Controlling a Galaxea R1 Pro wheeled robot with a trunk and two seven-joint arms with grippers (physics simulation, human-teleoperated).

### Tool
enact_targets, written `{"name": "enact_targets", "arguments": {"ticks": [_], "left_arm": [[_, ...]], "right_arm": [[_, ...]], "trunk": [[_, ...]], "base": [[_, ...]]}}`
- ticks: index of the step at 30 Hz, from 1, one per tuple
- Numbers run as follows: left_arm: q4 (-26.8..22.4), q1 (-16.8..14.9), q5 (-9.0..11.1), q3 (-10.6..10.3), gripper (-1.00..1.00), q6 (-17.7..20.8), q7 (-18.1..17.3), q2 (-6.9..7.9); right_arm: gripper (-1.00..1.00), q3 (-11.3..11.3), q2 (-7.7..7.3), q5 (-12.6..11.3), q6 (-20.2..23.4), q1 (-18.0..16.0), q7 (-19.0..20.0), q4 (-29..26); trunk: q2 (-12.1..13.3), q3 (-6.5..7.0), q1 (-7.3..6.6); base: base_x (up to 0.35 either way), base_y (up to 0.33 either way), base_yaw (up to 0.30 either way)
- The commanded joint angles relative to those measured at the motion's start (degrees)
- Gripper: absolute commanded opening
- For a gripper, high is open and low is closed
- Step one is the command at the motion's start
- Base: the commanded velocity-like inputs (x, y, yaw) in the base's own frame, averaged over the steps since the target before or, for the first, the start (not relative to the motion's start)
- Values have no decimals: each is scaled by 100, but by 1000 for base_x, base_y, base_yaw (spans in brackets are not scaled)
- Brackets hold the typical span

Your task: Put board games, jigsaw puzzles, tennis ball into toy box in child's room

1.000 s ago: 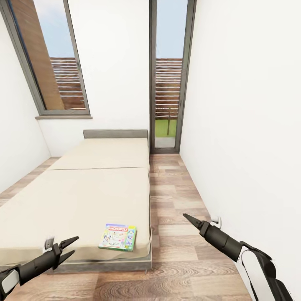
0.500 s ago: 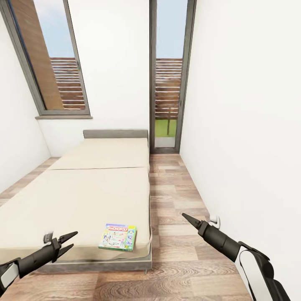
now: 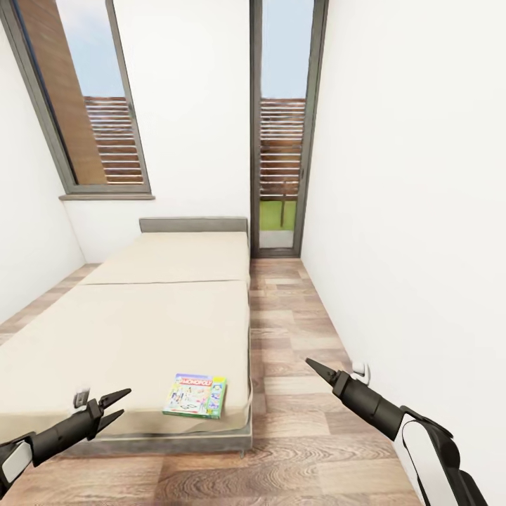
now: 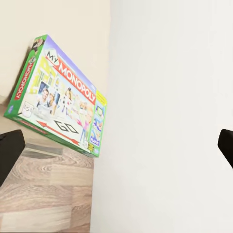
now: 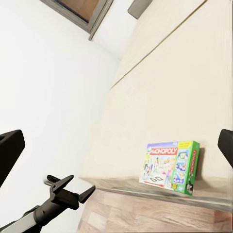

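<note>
Board game (image 3: 195, 396): one flat Monopoly box lies face up on the bed (image 3: 140, 330), at the lower centre of the head view, close to the mattress's near right corner. Judged light and rigid, a cardboard shell with a smooth printed lid, likely slippery on its faces. Best hold is judged to be across its thin green edges, from the near side where it sits close to the mattress edge.

Orientation: long axis runs nearly left to right, title side farthest, slightly skewed.

Left gripper (image 3: 117, 406), lower left: jaws parted, empty. Right gripper (image 3: 310, 365), lower right over the floor (image 3: 302, 330): fingers wide apart, holding nothing.
</note>
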Motion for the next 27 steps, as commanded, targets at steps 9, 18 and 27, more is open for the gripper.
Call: {"name": "enact_targets", "arguments": {"ticks": [9,18,27], "left_arm": [[-2,-3,36,-19,100,57,13,-27],[-1,-3,28,-29,100,46,67,-237],[-1,-3,-5,-37,100,24,171,-529]], "right_arm": [[100,-4,1,-20,38,-4,11,0],[100,-7,1,-25,46,-4,11,0],[100,0,1,-30,47,-4,15,-2]], "trunk": [[-3,-5,-2],[-3,-5,-2],[-3,-5,-2]], "base": [[-62,-77,0],[-10,-13,0],[-1,-2,0]]}}
